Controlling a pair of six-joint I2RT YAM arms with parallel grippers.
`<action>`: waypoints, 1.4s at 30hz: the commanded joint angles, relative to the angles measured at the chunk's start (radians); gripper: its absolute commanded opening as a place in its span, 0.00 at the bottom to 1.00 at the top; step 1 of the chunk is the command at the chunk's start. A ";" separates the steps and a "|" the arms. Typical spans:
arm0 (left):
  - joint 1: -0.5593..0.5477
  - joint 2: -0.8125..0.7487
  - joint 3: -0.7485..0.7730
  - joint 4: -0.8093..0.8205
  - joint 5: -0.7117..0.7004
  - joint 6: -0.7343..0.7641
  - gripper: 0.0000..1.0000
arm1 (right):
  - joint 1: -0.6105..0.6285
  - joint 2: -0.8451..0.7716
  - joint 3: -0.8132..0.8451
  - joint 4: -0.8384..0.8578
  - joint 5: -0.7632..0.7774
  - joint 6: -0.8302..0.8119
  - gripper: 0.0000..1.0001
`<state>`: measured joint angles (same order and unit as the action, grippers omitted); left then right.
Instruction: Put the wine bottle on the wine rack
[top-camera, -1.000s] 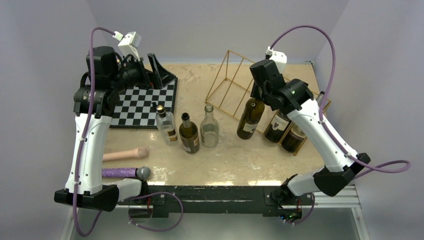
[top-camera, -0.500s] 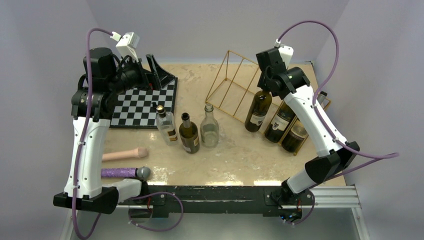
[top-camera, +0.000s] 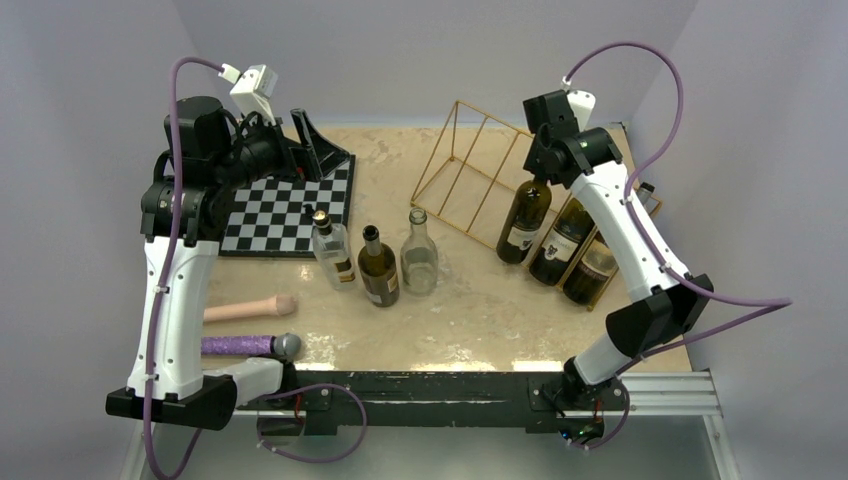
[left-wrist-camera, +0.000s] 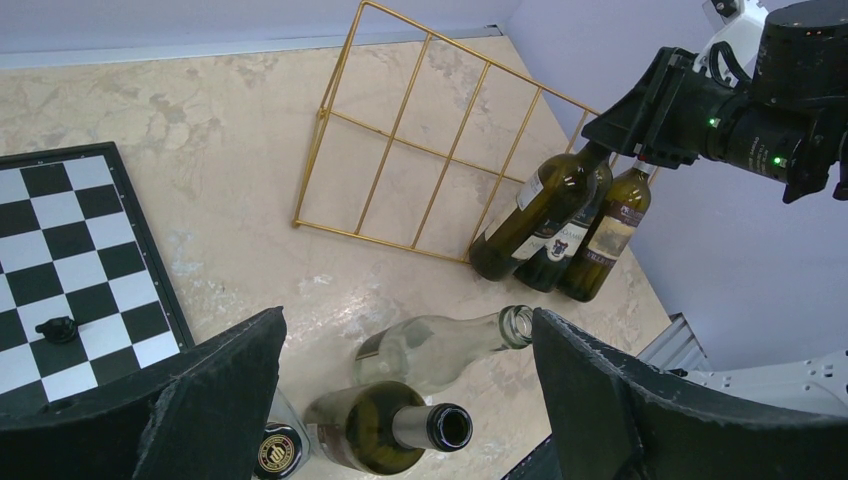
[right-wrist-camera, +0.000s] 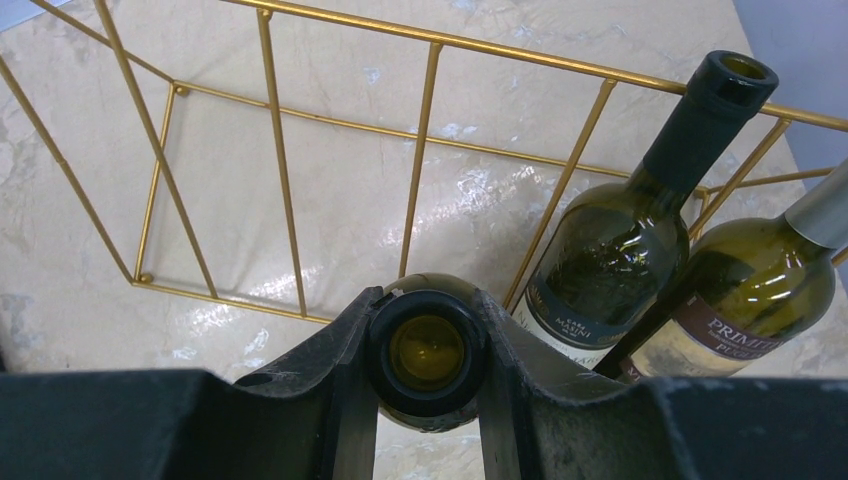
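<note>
Wine bottle is hanging by its neck from the right gripper, jaws pinching narrow around the lip, with the open mouth facing the wrist camera. In the top view it is sitting at the table's 1 o'clock, on the wine rack's right half. Its long axis is tilting, neck toward 1 o'clock and base toward 7.

Bottle body is running down and away from the jaws along the rack's slant. Two racked bottles are lying just beside it at 4 o'clock, on about the same tilt. Empty slots are lying at 9–10 o'clock. Can't tell if the base is touching the marble or the rack's lower bar.

My read: this is the final seating step, so lower along the axis until the bars are carrying it, then release. The risk is knocking the neighbouring bottle.

Left gripper is hovering wide open behind the three standing bottles near the chessboard, well apart from the rack. Right arm is the one doing this job.
</note>
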<state>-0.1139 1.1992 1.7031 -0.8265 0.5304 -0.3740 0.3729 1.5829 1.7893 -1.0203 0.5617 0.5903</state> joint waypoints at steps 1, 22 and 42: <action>-0.004 -0.007 -0.007 0.017 -0.001 0.012 0.96 | -0.022 -0.006 0.016 0.112 -0.011 0.003 0.00; -0.004 0.015 0.014 0.004 -0.010 0.018 0.96 | -0.127 0.158 0.026 0.067 -0.124 0.076 0.18; -0.003 0.017 0.024 -0.009 -0.029 0.032 0.96 | -0.212 0.273 0.110 -0.009 -0.158 0.116 0.58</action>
<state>-0.1139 1.2194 1.7035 -0.8410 0.5106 -0.3561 0.1638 1.8599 1.8309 -0.9730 0.4252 0.6640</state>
